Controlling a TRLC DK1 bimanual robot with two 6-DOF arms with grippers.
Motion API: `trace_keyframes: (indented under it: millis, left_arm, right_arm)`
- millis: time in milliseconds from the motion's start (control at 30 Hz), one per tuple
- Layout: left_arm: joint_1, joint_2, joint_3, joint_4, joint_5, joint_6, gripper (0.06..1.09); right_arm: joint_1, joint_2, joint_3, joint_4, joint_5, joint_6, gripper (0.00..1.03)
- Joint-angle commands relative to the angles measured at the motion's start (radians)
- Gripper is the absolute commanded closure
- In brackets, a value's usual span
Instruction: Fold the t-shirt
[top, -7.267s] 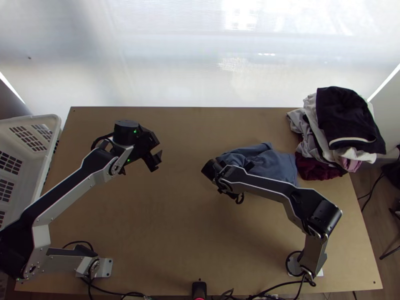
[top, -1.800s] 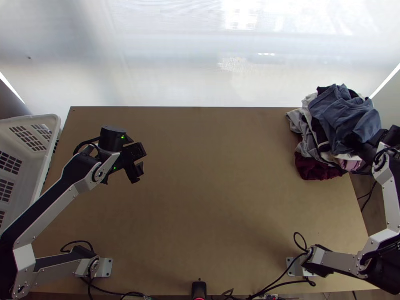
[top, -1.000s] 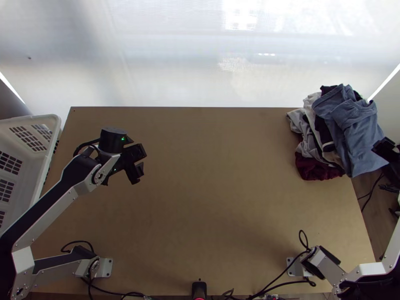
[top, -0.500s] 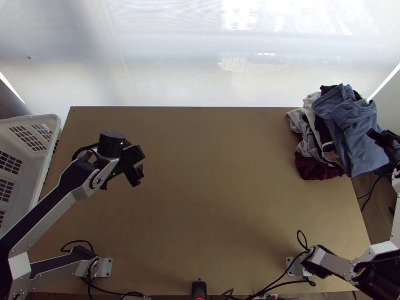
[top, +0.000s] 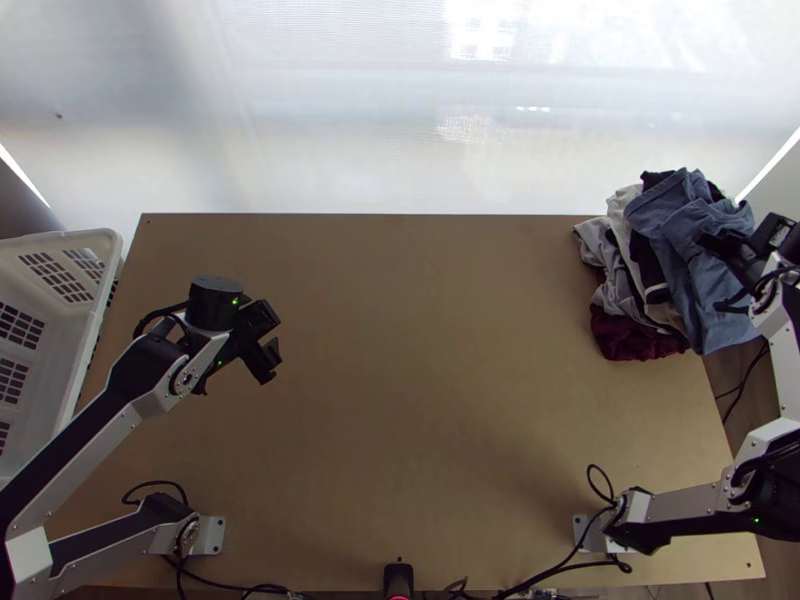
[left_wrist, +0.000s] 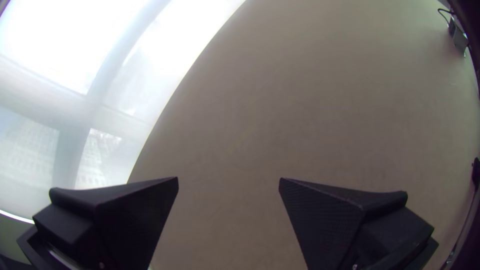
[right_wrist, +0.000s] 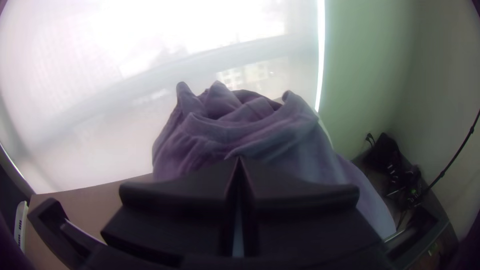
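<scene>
- Blue-grey t-shirt (top: 705, 300) sits rumpled atop the clothes pile (top: 635, 345), seemingly overhanging the table (top: 430, 400); its weight could drag it floorward.
- Right gripper (right_wrist: 239, 161) is clenched at the shirt, tips meeting; a snagged fold, which I can't confirm, might topple the stack on withdrawal.
- Left gripper (left_wrist: 228, 180) is spread, grasping nothing, too distant to steady it.

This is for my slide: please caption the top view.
Black right gripper over a blue-grey cloth garment on a multicoloured clothes pile.
</scene>
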Motion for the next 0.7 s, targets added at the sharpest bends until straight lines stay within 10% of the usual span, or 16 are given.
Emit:
trace_keyframes:
  millis: [0,667]
  left_arm:
    - [0.014,-0.048,-0.04,-0.014,-0.018,-0.005,0.11]
    - [0.009,-0.112,-0.078,-0.041,-0.032,-0.011,0.11]
  right_arm:
    - [0.076,0.131,0.075,0.04,0.008,0.001,1.0]
    - [0.158,0.303,0.205,0.005,0.05,-0.017,1.0]
